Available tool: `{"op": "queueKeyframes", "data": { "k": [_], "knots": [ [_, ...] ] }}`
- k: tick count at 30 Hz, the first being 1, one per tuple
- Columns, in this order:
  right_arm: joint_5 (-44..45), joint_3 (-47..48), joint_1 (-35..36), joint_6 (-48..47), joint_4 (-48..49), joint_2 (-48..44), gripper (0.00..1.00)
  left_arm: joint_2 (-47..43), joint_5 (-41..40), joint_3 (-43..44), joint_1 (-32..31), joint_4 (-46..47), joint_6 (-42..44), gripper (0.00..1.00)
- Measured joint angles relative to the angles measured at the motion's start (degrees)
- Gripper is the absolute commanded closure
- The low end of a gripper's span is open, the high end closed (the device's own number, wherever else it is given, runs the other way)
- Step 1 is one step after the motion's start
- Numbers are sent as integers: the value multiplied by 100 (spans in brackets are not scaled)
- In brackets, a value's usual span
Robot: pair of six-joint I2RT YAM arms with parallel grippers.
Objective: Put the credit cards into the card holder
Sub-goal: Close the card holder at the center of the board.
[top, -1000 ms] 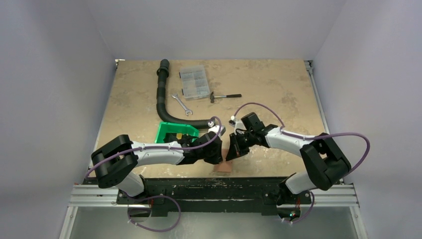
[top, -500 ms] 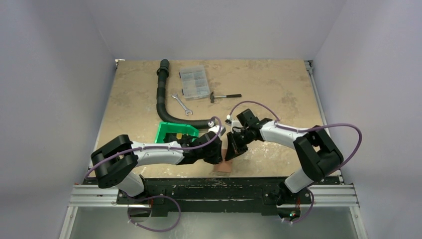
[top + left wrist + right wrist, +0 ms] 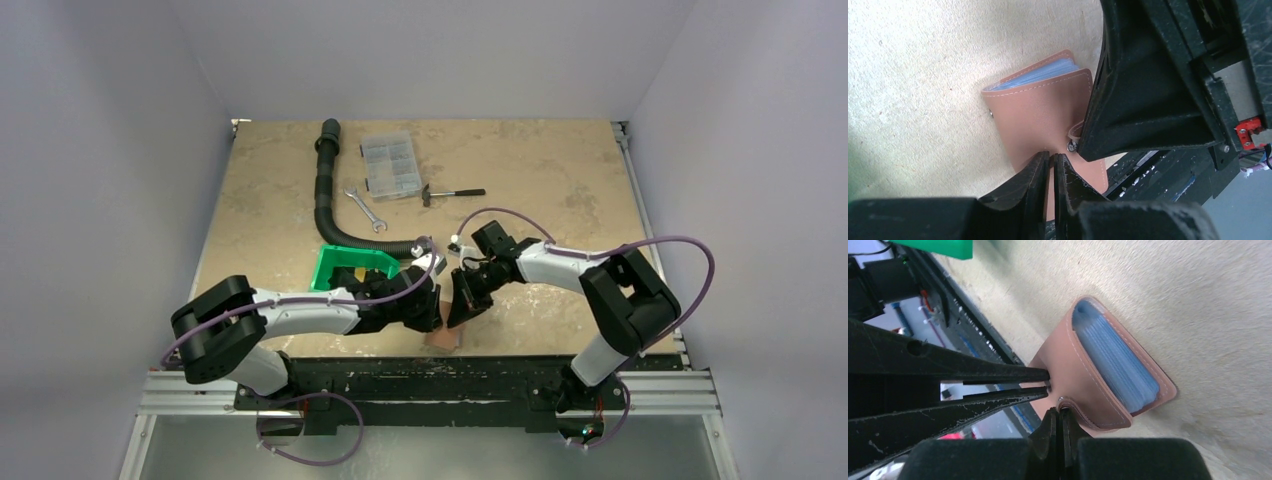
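Note:
The reddish-brown card holder (image 3: 446, 339) (image 3: 1040, 110) (image 3: 1074, 360) lies folded at the table's near edge, its blue-grey sleeves (image 3: 1115, 367) showing at the open side. My right gripper (image 3: 1062, 412) (image 3: 457, 316) is shut on the holder's small clasp strap (image 3: 1083, 411). My left gripper (image 3: 1050, 161) (image 3: 432, 322) comes in from the other side. Its jaws stand a narrow slit apart, and its fingertips (image 3: 1040, 374) touch the edge of the cover. No credit cards can be made out; any inside the sleeves are hidden.
A green bin (image 3: 350, 264) stands just behind the left arm, with a black hose (image 3: 324, 190) curving past it. Farther back lie a clear compartment box (image 3: 388, 165), a wrench (image 3: 365, 208) and a hammer (image 3: 452, 193). The black frame rail (image 3: 430, 372) runs right beside the holder.
The right arm's elbow and wrist have swung left, closer to the holder. My left jaws have parted a little from their tighter pinch on the cover.

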Motion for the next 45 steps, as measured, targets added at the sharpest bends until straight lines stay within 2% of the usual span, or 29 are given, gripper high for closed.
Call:
{"op": "queueKeyframes", "data": {
  "k": [11, 25, 45],
  "knots": [
    [-741, -190, -44, 96, 46, 219, 100, 33, 271, -179, 83, 398, 33, 98],
    [-638, -533, -396, 610, 181, -144, 100, 59, 372, -372, 76, 929, 0, 99],
    [-457, -378, -212, 645, 57, -140, 100, 59, 389, -402, 76, 999, -46, 100]
  ]
}}
